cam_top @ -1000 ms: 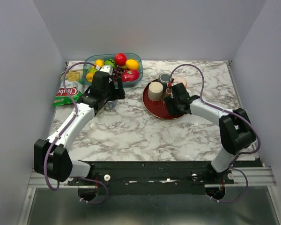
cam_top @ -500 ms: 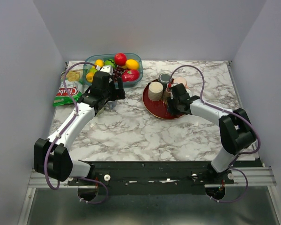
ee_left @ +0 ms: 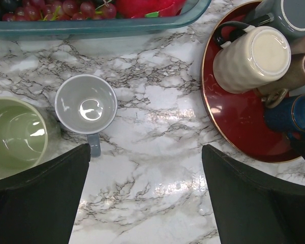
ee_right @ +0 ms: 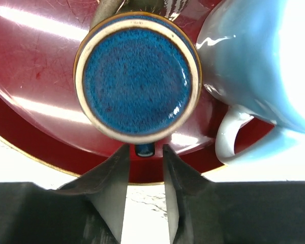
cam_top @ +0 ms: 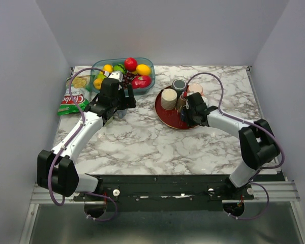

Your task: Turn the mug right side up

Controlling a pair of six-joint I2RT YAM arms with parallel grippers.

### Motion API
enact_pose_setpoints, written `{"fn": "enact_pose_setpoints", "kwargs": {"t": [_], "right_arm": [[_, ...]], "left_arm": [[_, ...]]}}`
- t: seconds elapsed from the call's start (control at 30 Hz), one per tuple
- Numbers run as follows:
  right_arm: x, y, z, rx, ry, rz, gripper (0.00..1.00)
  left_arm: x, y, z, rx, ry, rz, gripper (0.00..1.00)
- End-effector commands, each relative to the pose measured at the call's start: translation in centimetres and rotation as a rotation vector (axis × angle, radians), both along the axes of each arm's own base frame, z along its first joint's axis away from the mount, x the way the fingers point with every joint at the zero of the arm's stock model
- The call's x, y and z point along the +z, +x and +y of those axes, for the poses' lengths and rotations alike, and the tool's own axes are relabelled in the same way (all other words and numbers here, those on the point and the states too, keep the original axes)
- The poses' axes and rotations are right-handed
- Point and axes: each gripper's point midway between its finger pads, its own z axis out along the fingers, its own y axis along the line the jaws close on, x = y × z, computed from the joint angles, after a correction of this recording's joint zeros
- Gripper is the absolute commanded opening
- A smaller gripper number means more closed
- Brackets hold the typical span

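Blue-glazed mug [ee_right: 137, 76] sits base-up on red plate [ee_right: 35, 76], handle [ee_right: 145, 149] pointing at right gripper [ee_right: 145, 155], whose fingers stand narrowly apart either side of it, not yet pinching, likely lined up to flip it; left gripper [ee_left: 146, 150] spread wide, apparently idle.

The blue mug [ee_right: 137, 76] has a speckled, glazed base with a paler matt rim; the red plate [ee_right: 35, 66] is glossy (streaked with glare); the marble-patterned bench [ee_left: 157, 168] looks smooth and slightly shiny.
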Motion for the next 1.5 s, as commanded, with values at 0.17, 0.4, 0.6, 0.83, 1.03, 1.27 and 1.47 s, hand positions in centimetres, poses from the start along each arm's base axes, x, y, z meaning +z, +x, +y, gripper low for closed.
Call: {"fn": "enact_pose_setpoints", "kwargs": {"t": [0.17, 0.4, 0.6, 0.83, 1.03, 1.27, 1.47], "right_arm": [[2.6, 1.2, 0.8, -0.001, 0.073, -0.119, 0.56], [2.2, 1.8, 1.3, -0.014, 0.089, -0.118, 0.50], [1.8, 1.8, 1.4, -0.036, 0.117, -0.132, 0.45], [0.8, 1.6, 1.5, -0.046, 0.118, -0.116, 0.43], [0.4, 1.7, 1.3, -0.062, 0.113, -0.117, 0.33], [0.5, 1.9, 1.1, -0.069, 0.106, -0.128, 0.01], [1.0, 1.8, 1.1, -0.063, 0.114, -0.140, 0.00]], "left_arm": [[0.1, -0.4, 0.0, 0.003, -0.012, -0.013, 0.99], [0.0, -0.4, 0.0, 0.002, -0.010, -0.009, 0.99], [-0.3, -0.5, 0.1, 0.004, -0.006, 0.000, 0.99], [-0.4, -0.5, 0.0, 0.002, -0.004, 0.004, 0.99], [-0.3, -0.4, 0.1, 0.003, -0.004, 0.003, 0.99], [-0.4, -0.5, 0.1, 0.003, -0.004, 0.006, 0.99], [-0.3, -0.6, 0.0, 0.003, -0.009, 0.002, 0.99]]}}
